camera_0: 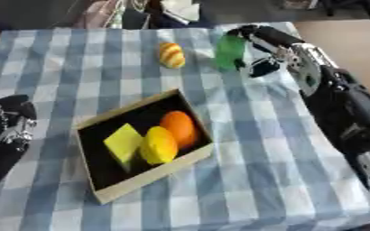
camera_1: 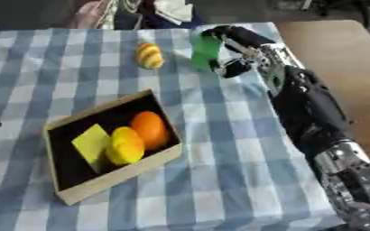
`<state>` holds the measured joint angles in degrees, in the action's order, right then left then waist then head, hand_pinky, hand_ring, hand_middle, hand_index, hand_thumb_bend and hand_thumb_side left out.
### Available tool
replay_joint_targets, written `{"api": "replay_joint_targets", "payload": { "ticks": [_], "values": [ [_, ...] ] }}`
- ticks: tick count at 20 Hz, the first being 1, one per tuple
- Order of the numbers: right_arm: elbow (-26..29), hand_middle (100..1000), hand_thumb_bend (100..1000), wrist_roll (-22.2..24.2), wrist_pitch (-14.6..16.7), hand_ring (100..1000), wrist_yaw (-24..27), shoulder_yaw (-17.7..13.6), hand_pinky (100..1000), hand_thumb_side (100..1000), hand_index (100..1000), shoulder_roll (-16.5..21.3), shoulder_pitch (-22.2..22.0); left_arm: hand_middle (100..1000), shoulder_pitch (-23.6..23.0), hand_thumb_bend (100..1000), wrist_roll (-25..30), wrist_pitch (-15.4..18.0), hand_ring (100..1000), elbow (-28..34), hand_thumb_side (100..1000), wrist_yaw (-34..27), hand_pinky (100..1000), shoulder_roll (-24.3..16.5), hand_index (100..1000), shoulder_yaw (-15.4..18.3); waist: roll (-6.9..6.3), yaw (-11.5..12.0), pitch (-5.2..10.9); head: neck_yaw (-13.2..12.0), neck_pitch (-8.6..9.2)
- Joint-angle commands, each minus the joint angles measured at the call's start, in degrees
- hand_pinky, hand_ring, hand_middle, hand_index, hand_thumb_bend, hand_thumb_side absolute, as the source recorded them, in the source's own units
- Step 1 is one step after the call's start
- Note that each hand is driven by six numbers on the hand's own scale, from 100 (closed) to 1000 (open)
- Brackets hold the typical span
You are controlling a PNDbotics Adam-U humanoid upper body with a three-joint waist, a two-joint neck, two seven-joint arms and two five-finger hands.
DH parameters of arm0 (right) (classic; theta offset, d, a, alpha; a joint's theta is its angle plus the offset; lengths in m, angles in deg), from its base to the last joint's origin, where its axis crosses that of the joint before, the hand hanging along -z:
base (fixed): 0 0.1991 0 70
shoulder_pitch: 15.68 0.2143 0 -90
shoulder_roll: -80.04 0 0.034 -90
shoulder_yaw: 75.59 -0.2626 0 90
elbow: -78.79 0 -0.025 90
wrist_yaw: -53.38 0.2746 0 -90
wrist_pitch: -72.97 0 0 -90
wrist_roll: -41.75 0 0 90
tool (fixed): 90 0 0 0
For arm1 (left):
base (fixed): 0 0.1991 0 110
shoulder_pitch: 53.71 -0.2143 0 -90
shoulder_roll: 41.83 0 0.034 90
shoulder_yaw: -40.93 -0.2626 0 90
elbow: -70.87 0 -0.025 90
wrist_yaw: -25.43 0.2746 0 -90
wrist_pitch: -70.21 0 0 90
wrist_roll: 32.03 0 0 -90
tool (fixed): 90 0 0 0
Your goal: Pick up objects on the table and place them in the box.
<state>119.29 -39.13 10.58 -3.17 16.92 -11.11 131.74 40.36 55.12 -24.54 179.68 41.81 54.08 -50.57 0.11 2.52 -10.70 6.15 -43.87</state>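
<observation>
A green object stands near the table's far edge, and my right hand is curled round it from the right. To its left lies a striped yellow-orange object on the cloth. An open cardboard box with a black inside sits at the centre-left. It holds an orange fruit, a yellow fruit and a yellow block. My left hand hovers at the left edge, apart from the box.
The table carries a blue and white checked cloth. A bare brown surface lies to the right of it. Clutter and dark shapes line the far edge.
</observation>
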Motion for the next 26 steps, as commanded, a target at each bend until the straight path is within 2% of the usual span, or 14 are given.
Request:
{"api": "replay_joint_targets", "payload": {
  "ticks": [1,6,10,15,20,23,26],
  "values": [
    [2.87,569,100,-0.15,0.74,726,2.37,0.43,820,100,958,1.15,1.25,585,0.28,202,-0.13,0.12,551,0.85,658,-0.18,724,-0.43,774,0.32,-0.13,-0.06,0.74,0.10,-0.25],
    [6.30,573,100,2.00,2.50,730,6.89,2.09,824,100,959,1.49,1.66,586,0.25,196,-0.15,0.15,551,0.93,659,-0.23,727,-0.48,774,0.41,-0.01,-0.22,0.81,0.09,-0.25],
    [10.62,575,100,5.75,5.25,735,11.97,5.08,830,100,962,1.80,1.94,587,0.29,192,-0.22,0.15,554,0.98,659,-0.22,728,-0.62,775,0.59,0.17,-0.37,0.87,0.10,-0.25],
    [17.54,576,100,14.98,8.83,740,20.25,11.26,834,100,963,1.87,2.11,586,0.40,194,-0.52,0.11,552,0.97,657,-0.26,728,-0.77,775,0.97,0.48,-0.35,0.97,0.41,-0.25],
    [23.41,579,100,24.57,9.68,745,28.62,17.01,838,100,965,1.19,1.96,582,0.44,198,-0.70,0.05,550,1.02,656,-0.26,727,-0.85,775,1.10,0.68,-0.08,1.02,0.59,-0.25],
    [25.70,597,100,30.10,9.74,754,30.62,19.35,845,100,971,0.74,2.02,581,0.48,199,-0.76,0.02,550,1.08,655,-0.26,727,-0.91,775,1.13,0.84,0.02,1.05,0.68,-0.25],
    [26.99,614,100,33.85,10.29,766,30.14,20.62,850,100,978,0.08,1.95,581,0.57,197,-0.72,0.04,549,1.10,656,-0.29,727,-0.90,775,1.07,0.94,0.10,1.04,0.74,-0.25]
  ]
}}
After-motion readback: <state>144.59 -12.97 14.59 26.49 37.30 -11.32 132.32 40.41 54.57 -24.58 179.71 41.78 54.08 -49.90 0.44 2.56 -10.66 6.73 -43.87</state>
